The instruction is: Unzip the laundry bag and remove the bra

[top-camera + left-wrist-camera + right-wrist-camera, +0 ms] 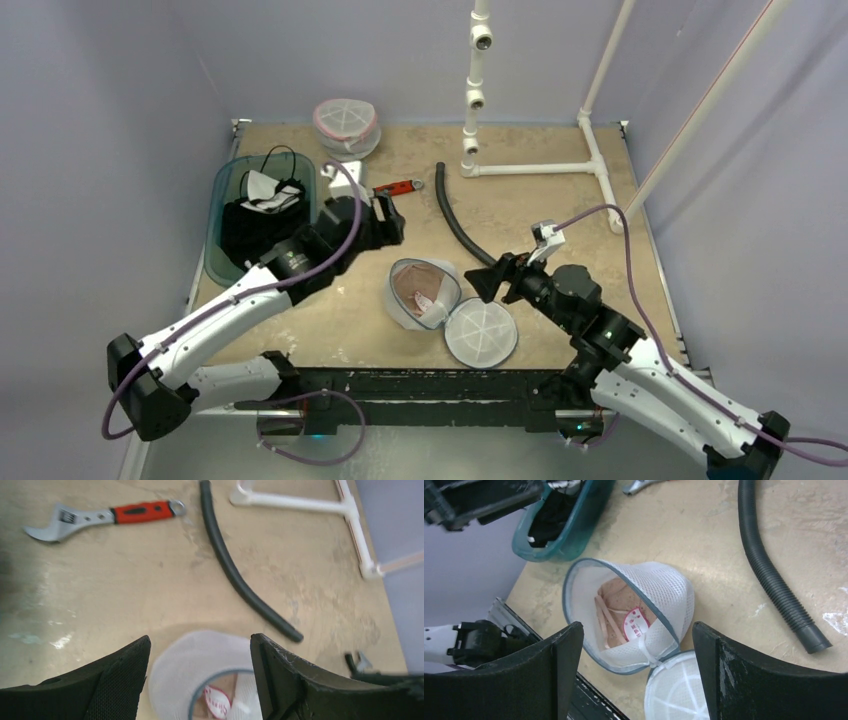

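The white mesh laundry bag (425, 293) lies open near the table's front middle, its round lid (481, 332) flipped out to the right. A beige bra (418, 290) with a pink-edged tag sits inside; it also shows in the right wrist view (620, 605). The bag shows in the left wrist view (200, 665) and the right wrist view (669, 595). My left gripper (392, 224) is open and empty, up and to the left of the bag. My right gripper (487, 282) is open and empty, just right of the bag.
A teal bin (262, 215) with dark clothes stands at the left. A second closed mesh bag (346, 123) sits at the back. An orange-handled wrench (393, 187), a black hose (462, 231) and a white pipe frame (540, 150) lie behind.
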Controlling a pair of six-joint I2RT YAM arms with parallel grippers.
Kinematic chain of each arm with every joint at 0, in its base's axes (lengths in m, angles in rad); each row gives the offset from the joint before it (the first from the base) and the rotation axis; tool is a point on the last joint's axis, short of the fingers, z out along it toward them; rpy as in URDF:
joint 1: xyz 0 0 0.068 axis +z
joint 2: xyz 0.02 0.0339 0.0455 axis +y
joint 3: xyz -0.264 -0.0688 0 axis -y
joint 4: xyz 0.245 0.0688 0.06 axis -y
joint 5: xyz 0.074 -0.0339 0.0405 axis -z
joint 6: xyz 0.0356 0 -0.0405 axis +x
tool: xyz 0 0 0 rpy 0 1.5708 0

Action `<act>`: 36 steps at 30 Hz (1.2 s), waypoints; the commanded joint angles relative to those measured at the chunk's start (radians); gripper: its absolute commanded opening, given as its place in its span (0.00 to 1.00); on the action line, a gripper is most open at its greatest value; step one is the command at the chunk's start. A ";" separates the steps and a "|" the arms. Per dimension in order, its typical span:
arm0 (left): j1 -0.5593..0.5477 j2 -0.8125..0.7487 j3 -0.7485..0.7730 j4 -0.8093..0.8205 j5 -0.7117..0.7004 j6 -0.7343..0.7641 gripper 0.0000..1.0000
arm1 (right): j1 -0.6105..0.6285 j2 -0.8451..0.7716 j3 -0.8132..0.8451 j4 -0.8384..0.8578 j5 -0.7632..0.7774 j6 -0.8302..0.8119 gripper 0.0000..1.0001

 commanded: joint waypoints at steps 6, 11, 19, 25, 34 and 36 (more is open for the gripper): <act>-0.219 -0.028 -0.126 -0.059 -0.040 0.002 0.68 | 0.000 0.228 -0.062 0.121 -0.088 -0.007 0.81; -0.243 -0.041 -0.139 -0.058 -0.051 0.015 0.68 | 0.002 0.396 -0.047 0.205 -0.083 -0.015 0.81; -0.246 0.026 -0.255 -0.059 -0.072 -0.063 0.65 | 0.015 0.530 0.000 0.224 -0.028 -0.019 0.62; -0.244 0.034 -0.337 -0.028 -0.082 -0.101 0.53 | 0.024 0.537 -0.009 0.201 -0.006 -0.022 0.43; -0.245 0.027 -0.409 0.022 -0.063 -0.125 0.38 | 0.080 0.405 0.013 0.109 0.035 -0.014 0.48; -0.246 0.015 -0.419 0.040 -0.053 -0.125 0.36 | 0.141 0.344 0.030 0.118 0.006 -0.048 0.54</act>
